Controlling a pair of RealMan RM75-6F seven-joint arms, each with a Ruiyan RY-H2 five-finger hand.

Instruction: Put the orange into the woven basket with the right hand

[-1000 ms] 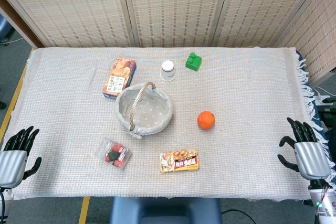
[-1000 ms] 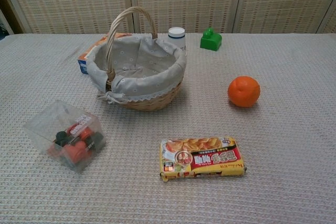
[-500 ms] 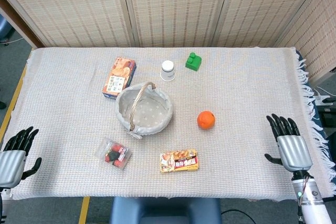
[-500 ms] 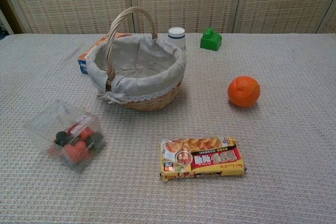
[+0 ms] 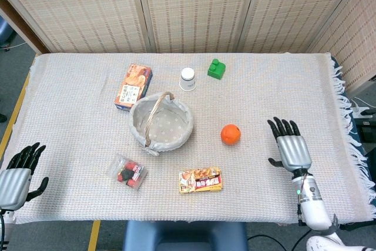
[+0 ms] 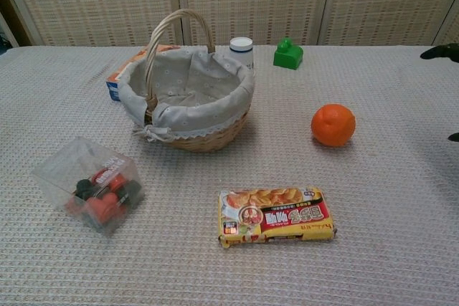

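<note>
Little here can actually be read. The flat snack packet [image 6: 277, 216] at the front of the table carries a red band with large white characters across it — they look Chinese, but I cannot make out which ones — and a small round picture at its left end. The orange carton [image 5: 134, 87] lying behind the basket [image 5: 141, 135] has a pale label panel with print far too small to read. The clear plastic box [image 6: 92, 185] holds red and black pieces, and any print on them is blurred.
</note>
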